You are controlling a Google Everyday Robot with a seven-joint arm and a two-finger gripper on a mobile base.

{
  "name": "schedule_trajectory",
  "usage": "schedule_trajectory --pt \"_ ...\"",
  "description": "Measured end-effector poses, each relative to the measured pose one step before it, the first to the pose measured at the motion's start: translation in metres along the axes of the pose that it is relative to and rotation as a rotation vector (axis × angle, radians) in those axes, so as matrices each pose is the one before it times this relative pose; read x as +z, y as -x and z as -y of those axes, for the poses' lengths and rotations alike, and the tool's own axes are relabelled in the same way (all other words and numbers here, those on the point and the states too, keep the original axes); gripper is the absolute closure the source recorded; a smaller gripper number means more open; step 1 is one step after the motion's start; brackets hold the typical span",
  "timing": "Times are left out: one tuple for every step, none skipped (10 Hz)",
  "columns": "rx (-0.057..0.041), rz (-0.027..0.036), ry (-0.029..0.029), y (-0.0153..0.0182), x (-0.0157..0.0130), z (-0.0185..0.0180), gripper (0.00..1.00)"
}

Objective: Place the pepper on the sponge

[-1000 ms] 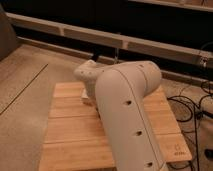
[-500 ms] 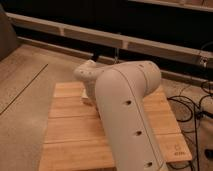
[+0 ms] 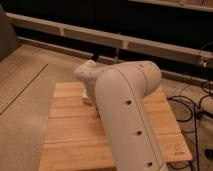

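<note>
Gripper: it is lying out of sight behind the robot's own arm (image 3: 127,115), so whether it is open, closed or gripping anything cannot be told. Its place can only be given as somewhere past the rounded joint (image 3: 87,74) at the arm's far end, low over the rear part of the wooden table (image 3: 70,135).

Pepper and sponge: only the sponge's white edge is showing, just left of the arm; the arm is covering the middle of the table, and the pepper's position cannot be told.

Arm: the large white link is rising from the bottom edge of the view, right of centre, and is leaning up and to the left. It is bending at a broad shoulder-like curve and is ending in the smaller rounded joint, which is pointing left. A row of small dark holes (image 3: 129,102) is running down its near face.

Table: the slatted top is showing bare wood on the left and along the right edge, where a small printed mark (image 3: 176,150) is sitting near the front corner.

Surroundings: the table is standing on a speckled floor (image 3: 25,85). Black cables (image 3: 192,107) are trailing across the floor to the right. A pale rail (image 3: 100,37) is crossing the dark wall behind.
</note>
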Motion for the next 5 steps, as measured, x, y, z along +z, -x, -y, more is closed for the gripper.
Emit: schedule_trajectory --pt "0.00004 -0.00013 -0.00007 -0.00003 0.00007 0.00002 0.2" --pt "0.00002 -0.00005 0.00009 0.00001 0.00001 0.0 0.2" --pt "-0.00001 -0.00007 0.0 -0.00002 0.00002 -0.00001 0.2" --pt "0.00001 -0.00001 -0.00003 0.0 -0.00001 0.00001 0.2" --pt "-0.00005 0.00002 0.00002 0.0 0.00001 -0.00001 0.2"
